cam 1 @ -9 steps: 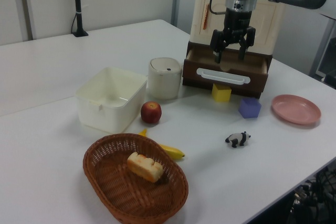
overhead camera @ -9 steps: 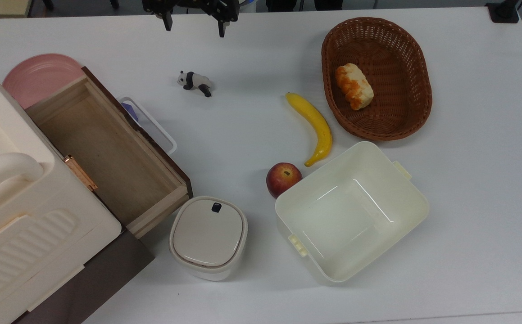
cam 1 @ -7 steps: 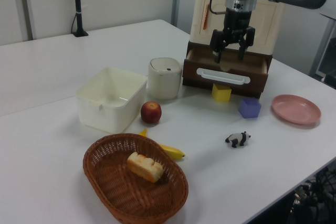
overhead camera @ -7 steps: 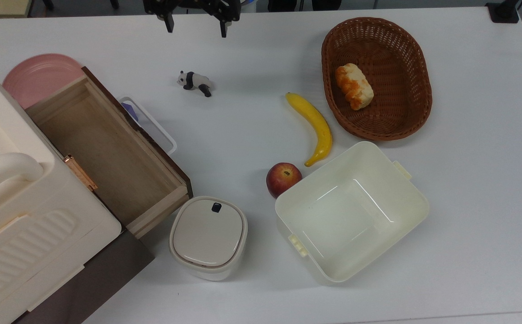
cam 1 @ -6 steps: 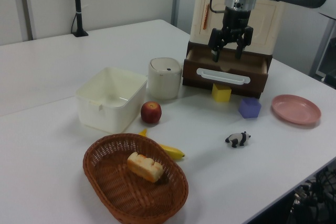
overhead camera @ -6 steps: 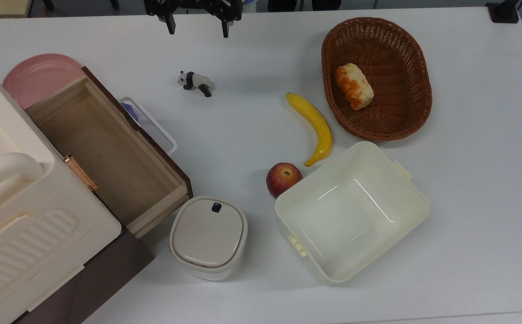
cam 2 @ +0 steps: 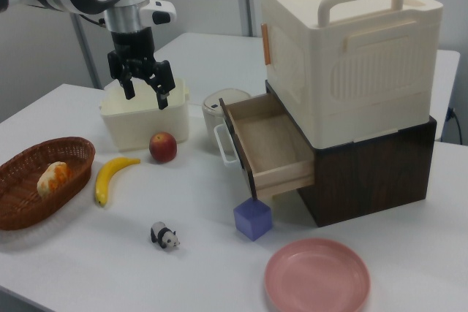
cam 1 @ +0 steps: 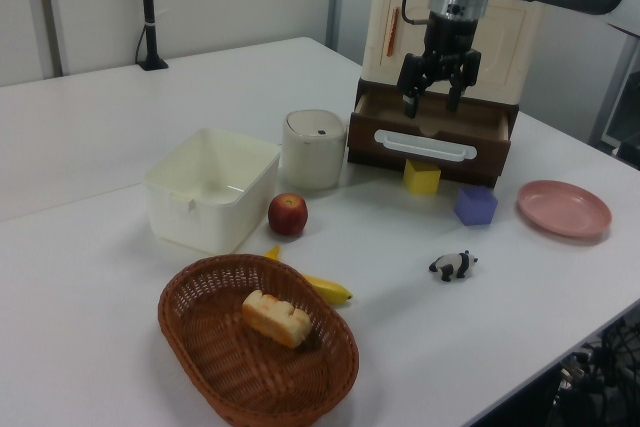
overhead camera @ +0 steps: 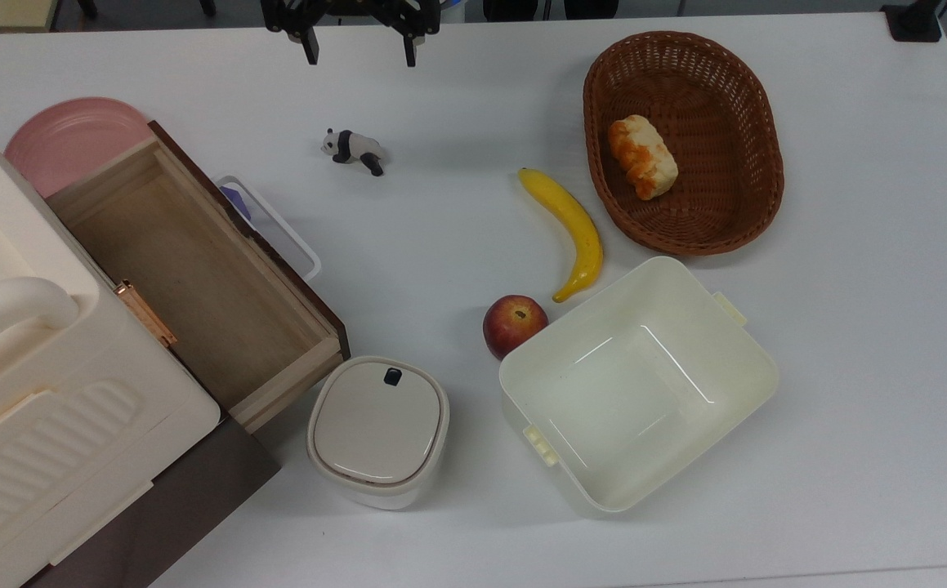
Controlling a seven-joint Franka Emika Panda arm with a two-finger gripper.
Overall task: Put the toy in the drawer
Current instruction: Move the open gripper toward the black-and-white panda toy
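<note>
Panda toy [overhead camera: 352, 151] stands on its own on the white table [overhead camera: 457, 98], well apart from the open drawer [overhead camera: 195, 269], with bare tabletop around it; in the right view it [cam 2: 164, 236] sits near the purple block [cam 2: 254, 218]. High above the table hangs the gripper [overhead camera: 356, 51], its two fingers spread apart and holding nothing; the top view cuts off everything above the fingers. In the left view the gripper [cam 1: 428, 102] overlaps the drawer front [cam 1: 430, 142], so how far it stands from the drawer is hard to judge there. From the top view, the purple block is mostly hidden behind the drawer's white handle [overhead camera: 277, 229], and the pink plate [overhead camera: 73, 139] is partly covered by the drawer and the cream box [overhead camera: 24, 343] above it. The yellow block [cam 1: 422, 176] peeks out below the drawer.
</note>
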